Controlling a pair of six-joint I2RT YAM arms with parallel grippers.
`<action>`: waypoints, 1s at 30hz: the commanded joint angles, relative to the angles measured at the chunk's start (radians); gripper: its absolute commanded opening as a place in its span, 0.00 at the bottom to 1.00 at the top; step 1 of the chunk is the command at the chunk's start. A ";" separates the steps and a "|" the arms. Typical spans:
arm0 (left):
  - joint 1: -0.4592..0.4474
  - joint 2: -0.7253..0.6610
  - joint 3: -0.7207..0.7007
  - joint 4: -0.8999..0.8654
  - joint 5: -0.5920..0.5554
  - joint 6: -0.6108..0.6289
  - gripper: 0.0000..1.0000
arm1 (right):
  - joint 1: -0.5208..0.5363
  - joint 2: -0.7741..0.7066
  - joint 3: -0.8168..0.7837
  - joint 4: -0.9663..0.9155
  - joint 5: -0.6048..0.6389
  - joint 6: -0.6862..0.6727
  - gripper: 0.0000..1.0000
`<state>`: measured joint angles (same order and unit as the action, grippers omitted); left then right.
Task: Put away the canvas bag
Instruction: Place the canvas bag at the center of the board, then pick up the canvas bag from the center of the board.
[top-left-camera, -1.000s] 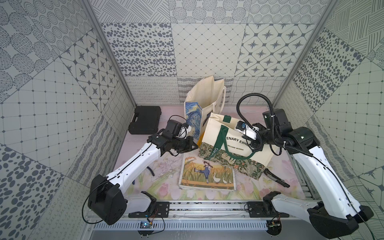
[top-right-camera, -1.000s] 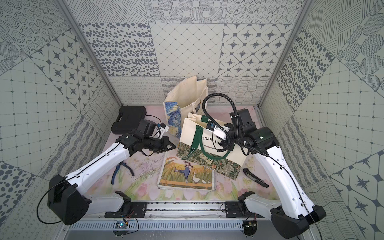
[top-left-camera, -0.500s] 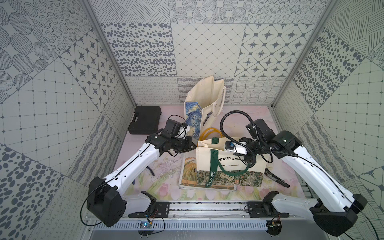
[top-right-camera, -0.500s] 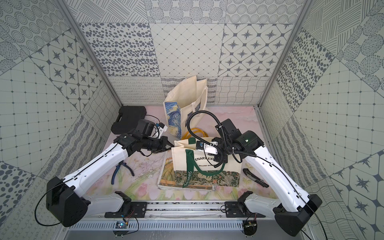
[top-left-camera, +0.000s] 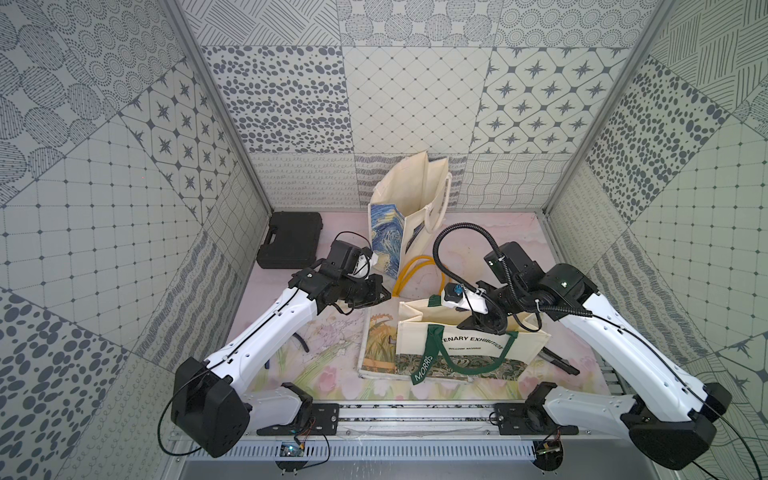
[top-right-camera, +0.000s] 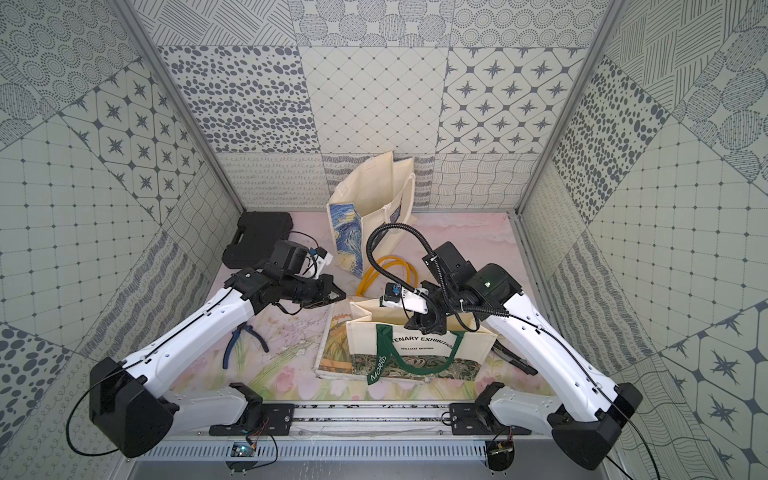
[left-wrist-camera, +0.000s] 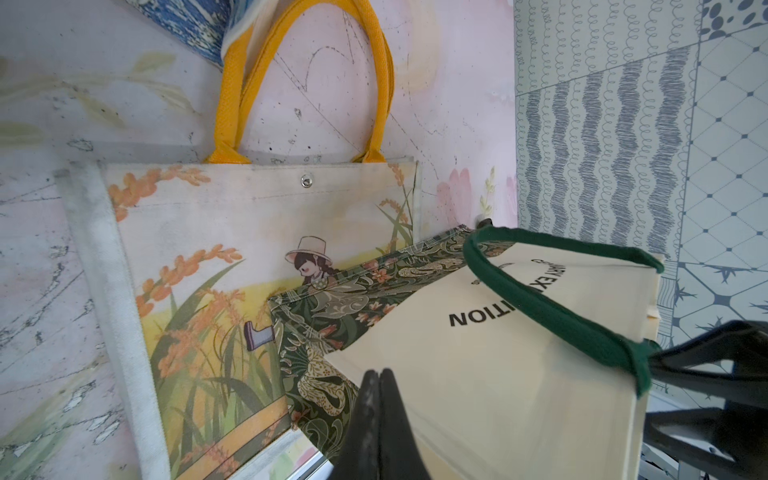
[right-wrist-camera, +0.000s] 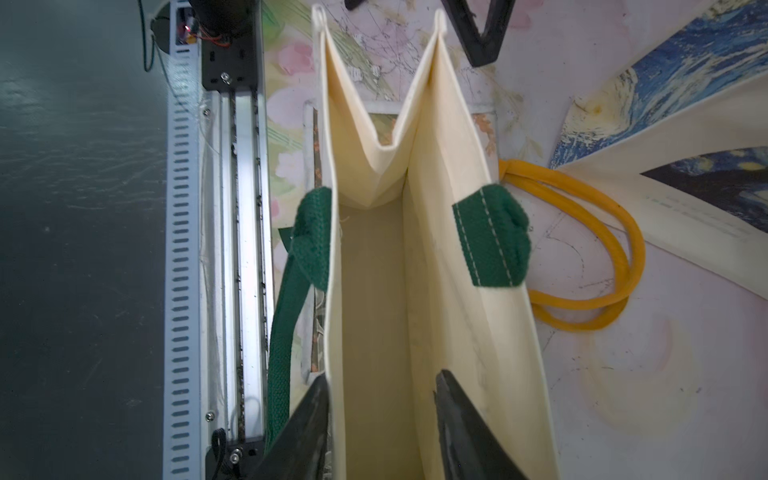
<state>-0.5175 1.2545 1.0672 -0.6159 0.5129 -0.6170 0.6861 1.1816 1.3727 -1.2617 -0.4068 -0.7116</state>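
While right claw (right-wrist-camera: 380, 376) gapes; canvas bag (right-wrist-camera: 374, 291) upright beneath it

Grey patterned tile walls (top-left-camera: 407, 104) enclose a pink floral tabletop (top-left-camera: 332, 345).

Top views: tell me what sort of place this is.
Probably a robot test booth, not a home: patterned panel walls box in a floral tabletop, and a white left arm and right arm sit on a front rail.

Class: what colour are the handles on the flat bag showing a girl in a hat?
Yellow handles, clearest in left wrist view.
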 joint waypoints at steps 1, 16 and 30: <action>0.005 -0.024 -0.008 -0.042 -0.016 0.038 0.02 | 0.006 0.031 0.066 0.003 -0.151 0.048 0.44; -0.151 -0.359 -0.239 -0.090 -0.014 -0.059 0.00 | 0.006 0.290 0.277 -0.119 -0.266 0.055 0.43; -0.337 -0.399 -0.280 0.111 0.009 -0.076 0.00 | 0.012 0.384 0.392 -0.084 -0.263 0.092 0.42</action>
<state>-0.8257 0.8341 0.7731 -0.6044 0.5278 -0.6899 0.6903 1.5646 1.7332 -1.3636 -0.6704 -0.6350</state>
